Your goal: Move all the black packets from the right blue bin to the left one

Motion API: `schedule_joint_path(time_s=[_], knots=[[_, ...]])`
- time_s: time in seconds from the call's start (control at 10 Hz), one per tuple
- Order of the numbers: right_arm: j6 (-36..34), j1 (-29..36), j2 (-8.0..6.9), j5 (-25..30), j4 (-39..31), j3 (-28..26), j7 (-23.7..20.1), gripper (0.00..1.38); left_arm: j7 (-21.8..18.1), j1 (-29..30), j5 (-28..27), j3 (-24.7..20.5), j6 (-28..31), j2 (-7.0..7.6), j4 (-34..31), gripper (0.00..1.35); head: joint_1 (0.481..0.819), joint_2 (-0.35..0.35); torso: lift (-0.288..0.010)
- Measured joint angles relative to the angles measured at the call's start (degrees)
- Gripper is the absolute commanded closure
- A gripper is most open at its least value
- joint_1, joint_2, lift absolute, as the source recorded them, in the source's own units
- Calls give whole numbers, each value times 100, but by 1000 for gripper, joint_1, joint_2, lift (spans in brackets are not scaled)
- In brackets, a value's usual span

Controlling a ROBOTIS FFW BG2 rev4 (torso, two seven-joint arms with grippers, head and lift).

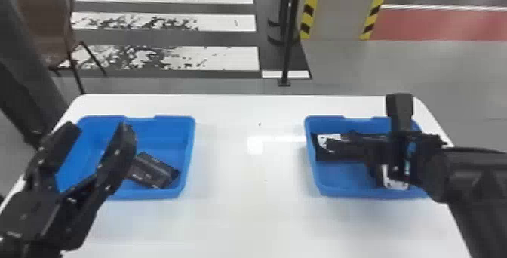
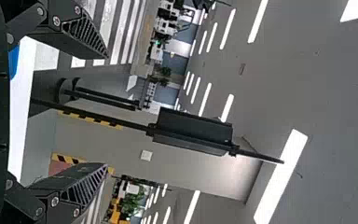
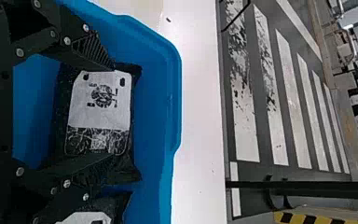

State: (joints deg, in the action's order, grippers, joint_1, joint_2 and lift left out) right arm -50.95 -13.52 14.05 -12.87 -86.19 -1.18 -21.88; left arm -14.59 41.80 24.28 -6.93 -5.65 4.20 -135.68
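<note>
Well — right bin, packets inside, left bin likewise

1. A white desk with rounded far corners; bright glare and a small dark speck show on its top.
2. A brown chair with dark legs, on the floor beyond the desk's far left corner.
3. White crossing stripes on dark floor behind the desk, the nearest ones badly worn.
4. A thin black pole standing on a small base plate; the left wrist view shows a dark box-like panel on it.
5. A grey pillar edged with yellow-and-black bands.
6. Red flooring right of the pillar.
7. Greenery and bright ceiling lights.
</note>
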Motion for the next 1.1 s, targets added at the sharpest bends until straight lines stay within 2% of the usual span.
schedule_joint_path(time_s=[0.1,0.4,0.6,0.7,0.8,0.9,1.1], knots=[[-95,-36,1,87,3,52,2,19,-3,-3,43,22,-20,8,32,231,695,-20,-140],[-216,-93,1,239,22,84,96,24,-2,-4,154,41,-150,11,115,231,695,-26,-140],[-76,-256,-2,188,395,96,97,105,-2,-15,188,46,-203,5,165,231,695,-28,-140],[35,-351,-13,136,612,134,104,275,-4,-17,216,53,-223,2,197,231,695,-25,-140],[78,-416,-21,88,745,178,105,855,-4,-17,245,61,-252,2,215,231,695,-19,-140],[94,-441,-25,49,788,226,102,1125,-8,-14,279,59,-288,-4,234,231,695,-15,-140],[225,-414,-40,-15,753,254,106,1164,-17,-3,357,53,-337,-12,299,231,695,-3,-140]])
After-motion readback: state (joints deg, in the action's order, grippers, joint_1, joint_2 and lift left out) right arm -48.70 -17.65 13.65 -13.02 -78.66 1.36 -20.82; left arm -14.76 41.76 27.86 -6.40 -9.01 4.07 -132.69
